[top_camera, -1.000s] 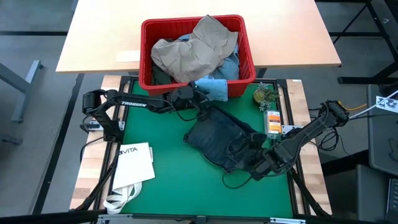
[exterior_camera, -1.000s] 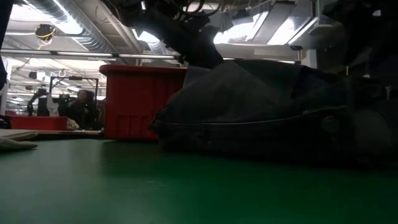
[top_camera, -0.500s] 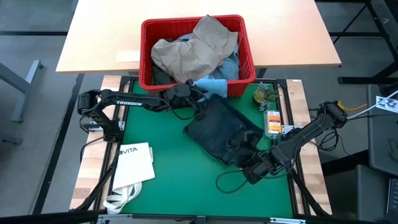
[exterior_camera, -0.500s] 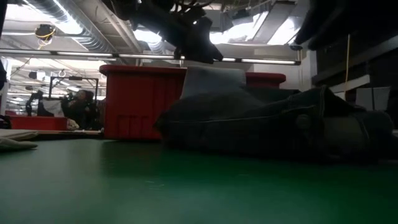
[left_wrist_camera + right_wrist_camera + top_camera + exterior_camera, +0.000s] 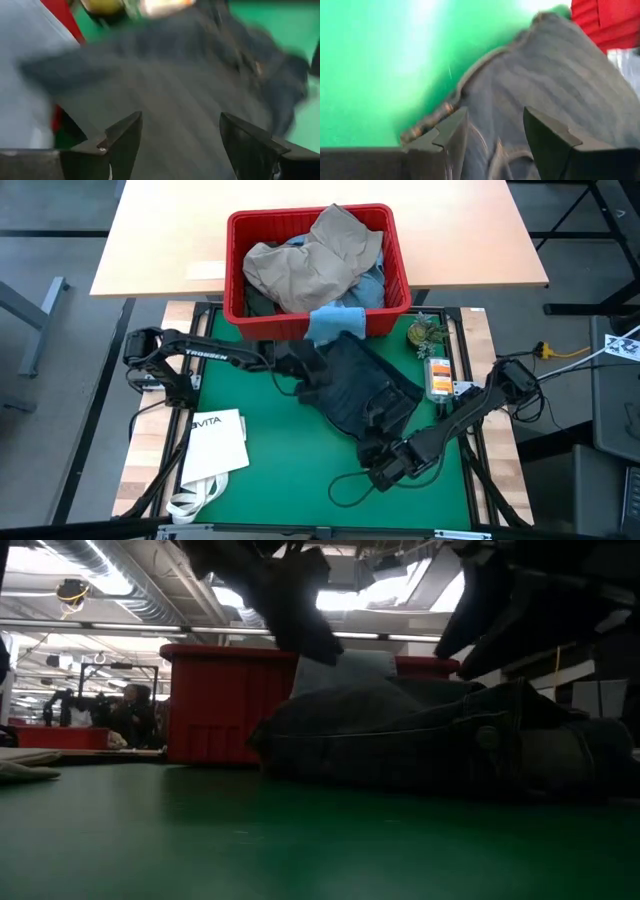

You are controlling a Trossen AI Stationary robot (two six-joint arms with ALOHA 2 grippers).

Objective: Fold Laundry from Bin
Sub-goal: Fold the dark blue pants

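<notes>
Here the dark navy jeans [image 5: 350, 385] lie crumpled on the green mat [image 5: 260, 470] just before the bin [image 5: 395, 255], probably for spreading flat, with the left gripper [image 5: 290, 365] and right gripper [image 5: 385, 470] at opposite edges, jaws apart, holding nothing, while tan trousers [image 5: 305, 260] and blue cloth fill the bin.

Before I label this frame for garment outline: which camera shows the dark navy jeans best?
The high view: the dark navy jeans show whole on the green mat, in front of the red bin. The low view shows only a dark side-on heap, and both wrist views show blurred close patches of denim.
</notes>
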